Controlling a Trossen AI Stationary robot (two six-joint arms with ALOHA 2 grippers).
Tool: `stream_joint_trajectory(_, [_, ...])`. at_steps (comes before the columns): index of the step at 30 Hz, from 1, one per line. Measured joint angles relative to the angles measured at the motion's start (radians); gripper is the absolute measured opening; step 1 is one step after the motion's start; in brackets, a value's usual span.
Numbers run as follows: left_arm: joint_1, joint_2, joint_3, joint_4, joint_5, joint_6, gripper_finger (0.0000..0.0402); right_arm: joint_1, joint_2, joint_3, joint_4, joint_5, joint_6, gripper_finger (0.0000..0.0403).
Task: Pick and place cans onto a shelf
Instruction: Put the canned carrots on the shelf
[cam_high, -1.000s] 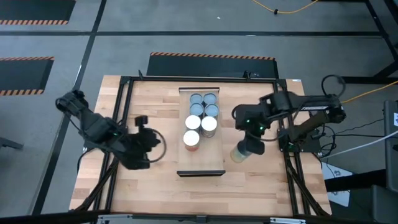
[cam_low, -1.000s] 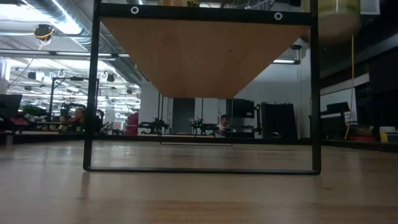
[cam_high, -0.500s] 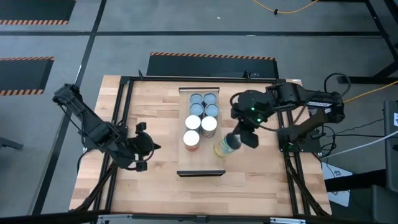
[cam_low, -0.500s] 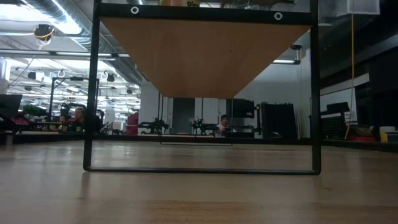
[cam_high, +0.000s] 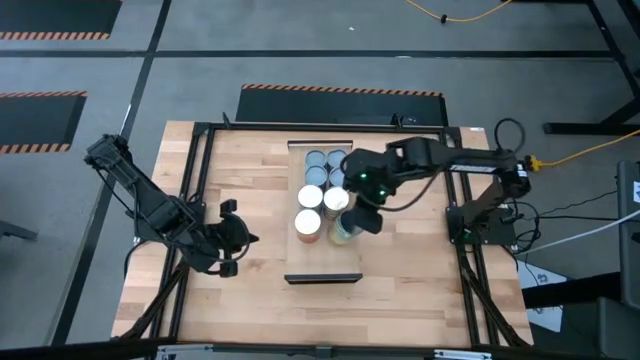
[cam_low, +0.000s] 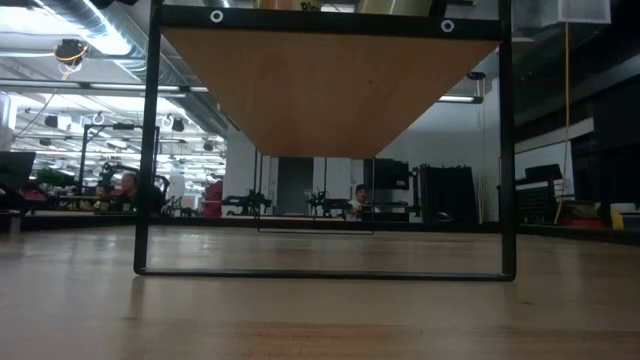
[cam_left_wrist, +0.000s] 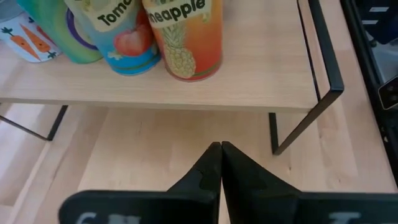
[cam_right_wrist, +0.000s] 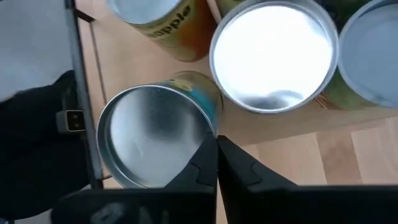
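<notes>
The shelf, a pale board on black wire legs, stands mid-table, and its underside fills the low view. Several cans stand on its far part. Among them are a pineapple-labelled can and a tomato-labelled one. My right gripper is shut on one more can over the shelf's right side, next to the standing cans. My left gripper is shut and holds nothing. It hangs over the table left of the shelf, pointing at it. My right gripper pinches the can's top rim between its two fingers, on the side nearest the wrist. The fingers slant down from the table's right side. The can hangs tilted below them, its silver top showing. I cannot tell whether its base touches the shelf.
The shelf's near end is bare board up to the dark lip. A white-topped can stands right beside the held one. A black frame runs along the table's sides. Bare tabletop lies either side of the shelf.
My right gripper has carried the can toward the table's left edge, from beside the shelf's right side to over the shelf next to the standing cans. The can still hangs below it. My left arm has drawn down and back over the table left of the shelf, then held still.
</notes>
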Motion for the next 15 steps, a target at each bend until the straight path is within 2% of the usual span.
stream_joint_trajectory(15, [0.0, 0.0, -0.001, 0.0, 0.002, 0.001, 0.0002, -0.004, 0.045, 0.0, 0.012, -0.002, 0.0, 0.0025])
